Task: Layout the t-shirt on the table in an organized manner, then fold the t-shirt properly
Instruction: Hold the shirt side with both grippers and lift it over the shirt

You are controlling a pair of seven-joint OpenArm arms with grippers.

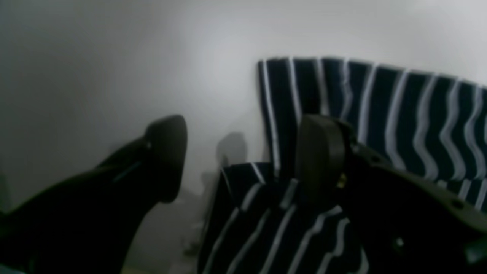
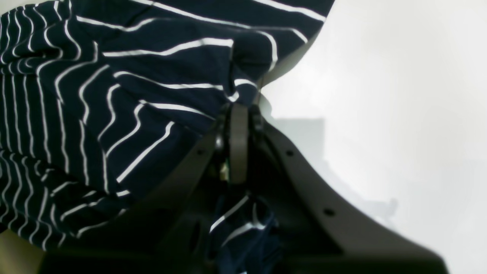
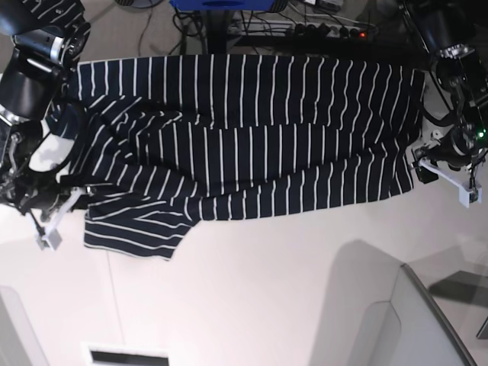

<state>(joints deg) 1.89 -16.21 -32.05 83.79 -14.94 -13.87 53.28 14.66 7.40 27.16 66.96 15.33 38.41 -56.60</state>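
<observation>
The t-shirt [image 3: 252, 137] lies lengthwise along the table's [image 3: 252, 282] far edge. The right gripper [image 2: 239, 110] pinches its lower corner; the left gripper [image 1: 243, 160] stands wide, empty, at the opposite hem.

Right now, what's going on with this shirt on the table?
A two-armed robot is laying out a striped t-shirt on the white table. The right tool is shut on a bunch of fabric at one side of the shirt. The left tool at the opposite edge has its fingers spread and grips nothing; one finger is over the cloth. The shirt lies mostly spread, with wrinkles near the right arm's side.
</observation>
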